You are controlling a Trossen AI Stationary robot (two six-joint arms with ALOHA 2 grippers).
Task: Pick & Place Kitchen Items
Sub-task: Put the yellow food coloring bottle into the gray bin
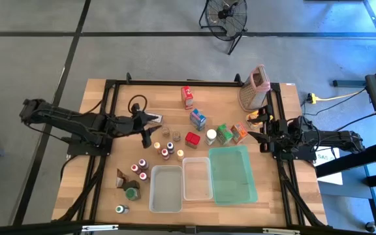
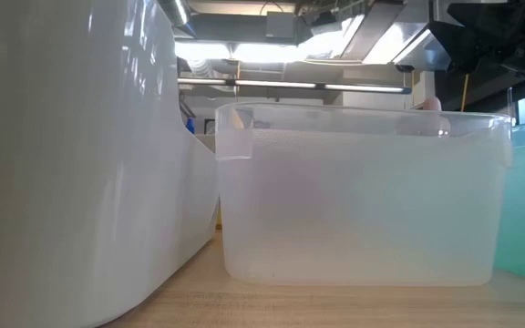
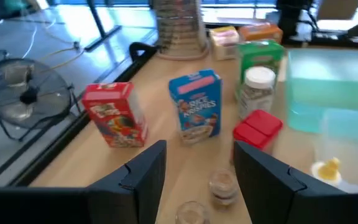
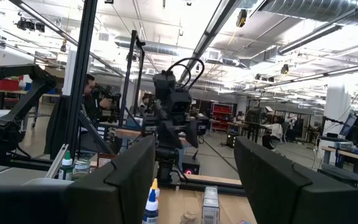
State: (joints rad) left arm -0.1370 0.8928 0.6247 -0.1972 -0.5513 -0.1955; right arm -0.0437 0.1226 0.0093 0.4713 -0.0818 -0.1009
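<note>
Groceries are seen spread across the worktop (image 1: 103,98): a red carton (image 1: 187,96), a blue carton (image 1: 198,119) and a green carton (image 1: 224,134) behind the tubs, small jars (image 1: 165,151) nearer the middle. The left tool (image 1: 154,119) is held spread and empty above the jars; the right tool (image 1: 252,136), also spread and empty, is held beside an orange carton (image 1: 239,132).

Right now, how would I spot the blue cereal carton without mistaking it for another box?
Start at the metal grater in the table's far right corner. Towards mid-table a red carton stands alone; the blue carton is between it and the green tray. It is the only blue box.
</note>
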